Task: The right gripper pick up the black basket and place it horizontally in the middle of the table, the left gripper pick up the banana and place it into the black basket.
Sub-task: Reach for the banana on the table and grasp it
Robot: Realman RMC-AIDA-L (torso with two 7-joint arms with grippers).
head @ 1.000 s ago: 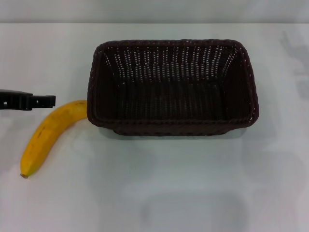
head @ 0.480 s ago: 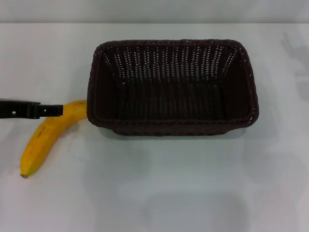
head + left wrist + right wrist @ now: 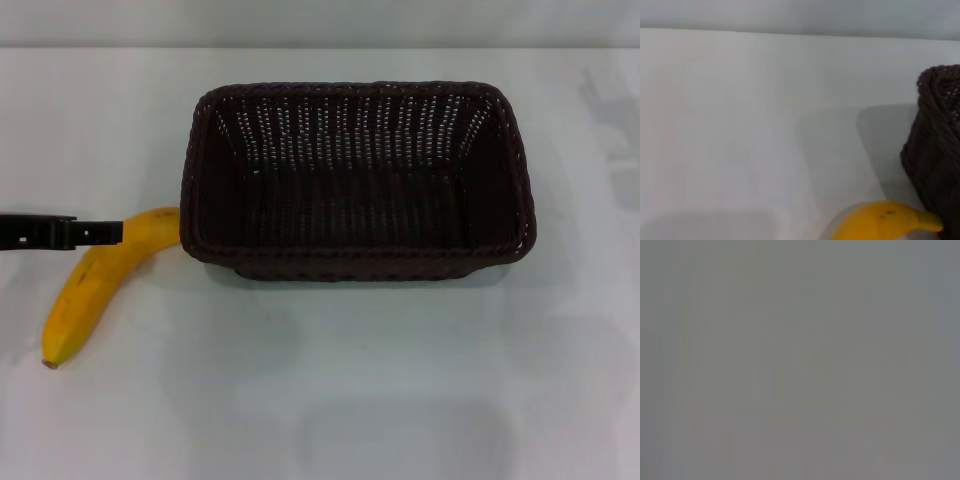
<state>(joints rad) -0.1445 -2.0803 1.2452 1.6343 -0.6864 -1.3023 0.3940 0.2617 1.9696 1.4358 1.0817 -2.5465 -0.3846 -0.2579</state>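
Observation:
The black basket (image 3: pixel 355 264) lies lengthwise across the middle of the white table (image 3: pixel 350 390), with nothing inside it. To its left lies the curved yellow banana (image 3: pixel 92 285). Its upper end rests against the basket's left wall and its dark tip points toward the near left. My left gripper (image 3: pixel 110 232) comes in from the left edge as a thin black bar, and its tip overlaps the banana's upper part. In the left wrist view the banana (image 3: pixel 882 222) lies close below the camera, beside the basket's corner (image 3: pixel 935 150). The right gripper is out of view.
The table's far edge meets a grey wall at the top of the head view. The right wrist view holds only a flat grey field.
My left gripper has moved right and slightly down, from beside the banana to over its upper part, then eased back a little. Banana and basket have not moved.

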